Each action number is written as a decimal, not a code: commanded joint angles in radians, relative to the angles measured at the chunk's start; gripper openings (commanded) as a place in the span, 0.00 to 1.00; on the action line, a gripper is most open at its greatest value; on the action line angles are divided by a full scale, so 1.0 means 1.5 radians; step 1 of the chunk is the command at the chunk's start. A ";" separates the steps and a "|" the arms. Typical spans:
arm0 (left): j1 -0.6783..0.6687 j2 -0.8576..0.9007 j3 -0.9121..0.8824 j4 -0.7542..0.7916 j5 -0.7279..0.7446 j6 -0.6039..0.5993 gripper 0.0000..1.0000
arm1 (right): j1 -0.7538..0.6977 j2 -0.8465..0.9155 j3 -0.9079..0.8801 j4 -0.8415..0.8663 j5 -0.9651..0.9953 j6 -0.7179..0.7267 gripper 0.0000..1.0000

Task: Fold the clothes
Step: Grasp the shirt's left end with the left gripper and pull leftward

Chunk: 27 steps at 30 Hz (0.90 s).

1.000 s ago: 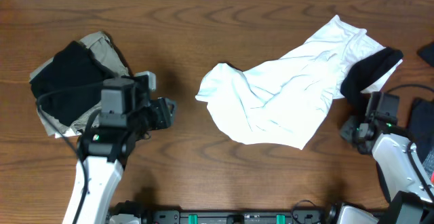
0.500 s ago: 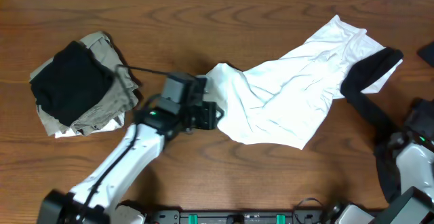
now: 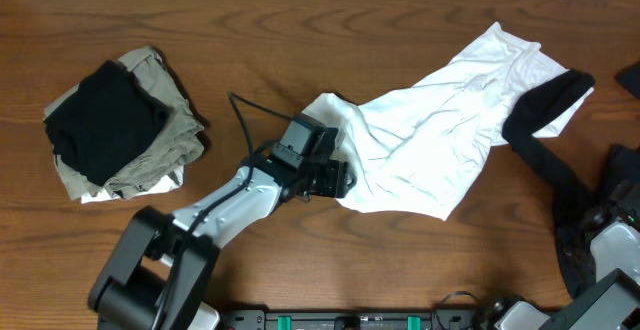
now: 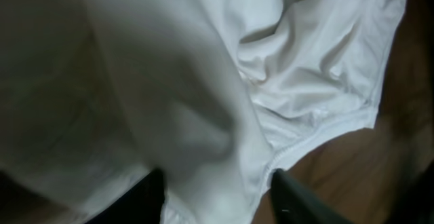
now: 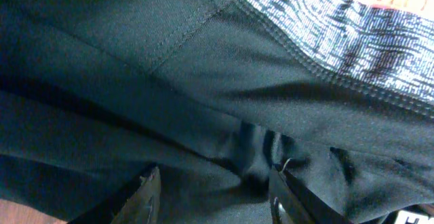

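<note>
The white T-shirt (image 3: 430, 140) lies crumpled. The left gripper (image 4: 217, 200), jaws apart, sits on its left hem. At its right, a black garment (image 3: 545, 110) lies under the right gripper (image 5: 213, 197); those jaws stand apart against dark cloth.

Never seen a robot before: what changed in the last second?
The left arm swung right from the folded pile to the left edge of the white T-shirt, jaws apart. The right arm drew back toward the near-right corner over the black garment. Pile and T-shirt stayed.

Left gripper (image 3: 338, 178) now at white T-shirt (image 3: 430, 130)
</note>
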 commanded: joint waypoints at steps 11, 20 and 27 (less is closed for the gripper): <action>-0.001 0.062 0.013 0.025 -0.074 -0.021 0.15 | -0.005 0.004 -0.005 -0.001 -0.014 0.012 0.51; 0.096 0.054 0.025 0.024 -0.189 -0.020 0.06 | -0.004 0.004 -0.005 -0.001 -0.027 0.011 0.52; 0.276 0.046 0.098 0.019 -0.145 -0.021 0.06 | -0.004 0.004 -0.005 0.000 -0.030 0.011 0.52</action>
